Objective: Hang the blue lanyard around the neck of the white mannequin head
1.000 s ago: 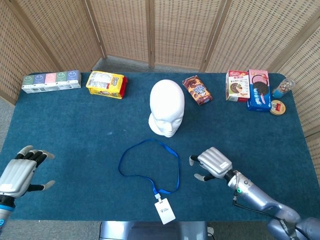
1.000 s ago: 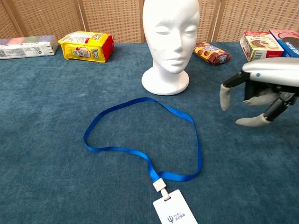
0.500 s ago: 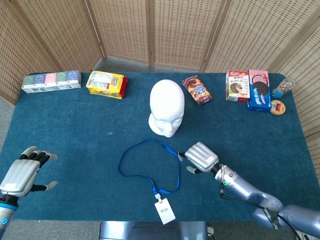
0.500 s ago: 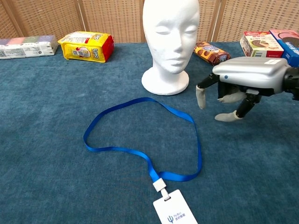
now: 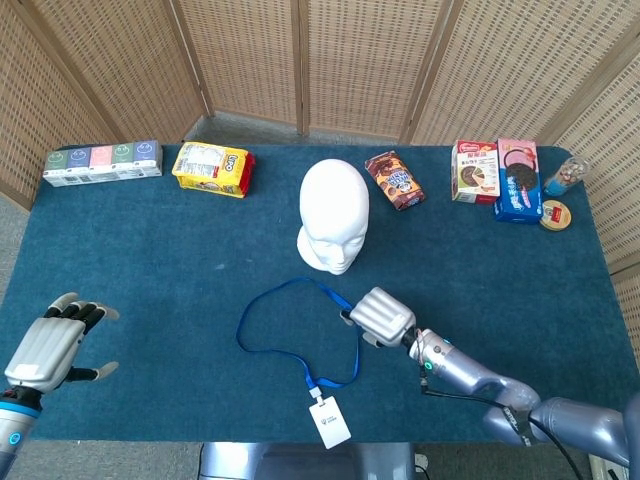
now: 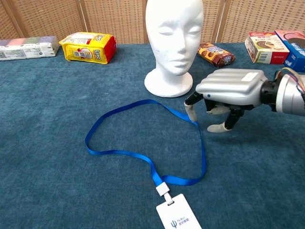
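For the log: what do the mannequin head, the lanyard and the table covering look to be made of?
Mannequin head: matte white with a faintly grainy surface and no shine, probably foam, though that is a guess from looks. Blue lanyard: flat woven ribbon, slightly glossy, lying limp in a loop, with a white card badge, likely plastic. Table covering: dark teal fabric with a short fuzzy nap, like carpet or felt.

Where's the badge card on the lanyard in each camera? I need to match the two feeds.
Head view: badge card at bottom centre, near the table's front edge.
Chest view: badge card at the bottom edge, right of centre, partly cut off.
Shared landmark: the mannequin head, beyond the lanyard loop.
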Robot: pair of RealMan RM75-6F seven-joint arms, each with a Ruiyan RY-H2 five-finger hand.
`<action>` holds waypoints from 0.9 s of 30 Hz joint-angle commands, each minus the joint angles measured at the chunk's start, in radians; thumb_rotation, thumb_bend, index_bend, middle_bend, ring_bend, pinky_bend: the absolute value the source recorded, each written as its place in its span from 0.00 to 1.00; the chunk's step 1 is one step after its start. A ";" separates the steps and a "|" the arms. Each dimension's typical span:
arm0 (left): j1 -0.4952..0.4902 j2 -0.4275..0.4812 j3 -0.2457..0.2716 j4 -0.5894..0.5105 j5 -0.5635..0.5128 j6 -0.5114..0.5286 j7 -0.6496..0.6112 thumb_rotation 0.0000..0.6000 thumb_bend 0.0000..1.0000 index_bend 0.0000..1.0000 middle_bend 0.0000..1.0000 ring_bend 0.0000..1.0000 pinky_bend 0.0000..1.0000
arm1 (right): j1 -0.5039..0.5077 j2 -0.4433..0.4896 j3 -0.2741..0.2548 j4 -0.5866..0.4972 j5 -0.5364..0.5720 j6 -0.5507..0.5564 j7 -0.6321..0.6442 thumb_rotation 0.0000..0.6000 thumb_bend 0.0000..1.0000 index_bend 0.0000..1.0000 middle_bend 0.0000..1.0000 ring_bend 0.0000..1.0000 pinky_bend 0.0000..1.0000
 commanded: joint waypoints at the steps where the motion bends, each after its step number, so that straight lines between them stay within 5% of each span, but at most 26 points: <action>1: -0.002 -0.003 0.001 0.003 -0.003 -0.003 0.000 0.83 0.09 0.31 0.31 0.25 0.12 | 0.014 -0.009 0.000 0.004 0.014 -0.014 -0.023 1.00 0.35 0.44 1.00 1.00 1.00; 27: -0.015 -0.024 0.006 0.040 -0.009 -0.014 -0.030 0.84 0.09 0.31 0.31 0.25 0.12 | 0.089 -0.055 -0.025 0.040 0.100 -0.090 -0.177 1.00 0.34 0.44 1.00 1.00 1.00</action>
